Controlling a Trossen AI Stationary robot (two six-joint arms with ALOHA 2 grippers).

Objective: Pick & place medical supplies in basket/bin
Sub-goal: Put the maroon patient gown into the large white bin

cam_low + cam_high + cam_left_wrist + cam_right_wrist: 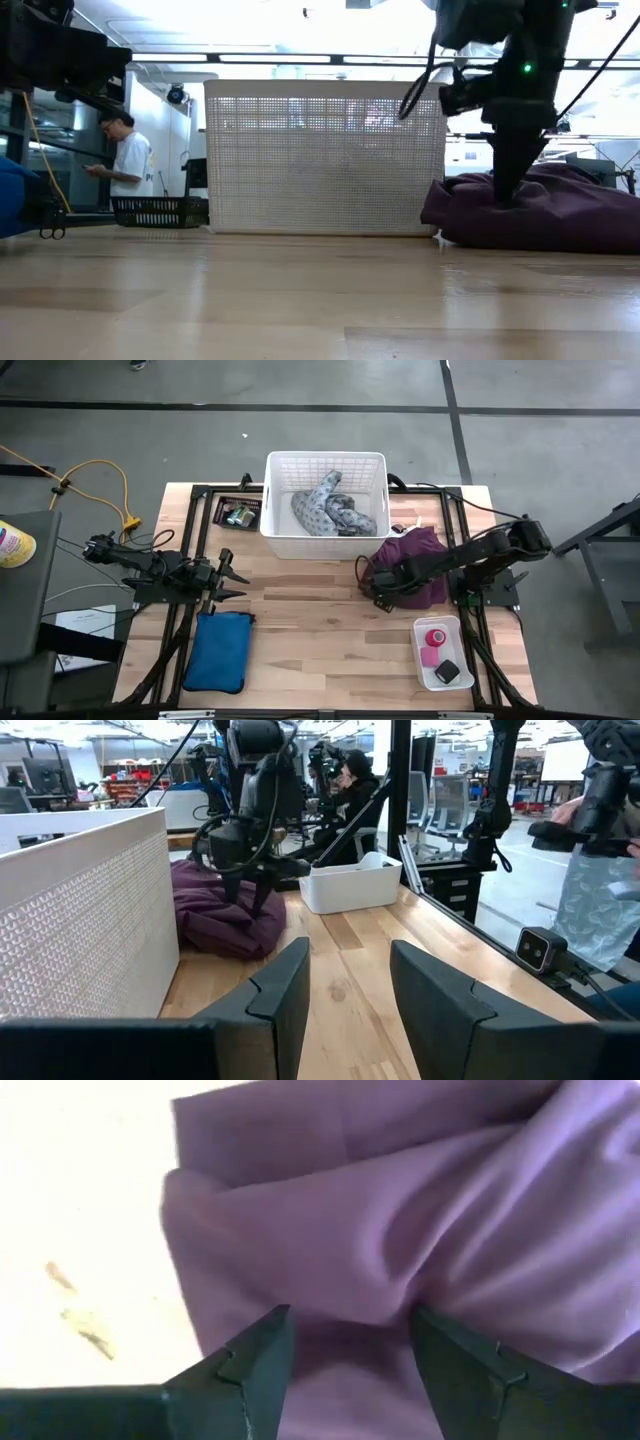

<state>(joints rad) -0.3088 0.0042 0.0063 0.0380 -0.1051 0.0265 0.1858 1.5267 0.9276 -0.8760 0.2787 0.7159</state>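
The purple cloth lies bunched on the table, right of the white basket. My right gripper hovers over the cloth's near-left part, open, with nothing between its fingers. A grey patterned cloth lies inside the basket. A pink tape roll and a small black block sit in a small white tray at the near right. My left gripper hovers open at the table's left, touching nothing. I cannot make out a clear bottle. My right gripper comes from above, pointing down, and its open fingertips are above the purple cloth. No raised fold stands between the two fingers. The cloth rests on the table, slack.
A blue pouch lies at the near left, below my left gripper. A small black tray with small items sits left of the basket. Bare wood spreads across the table's middle. People stand in the room beyond.
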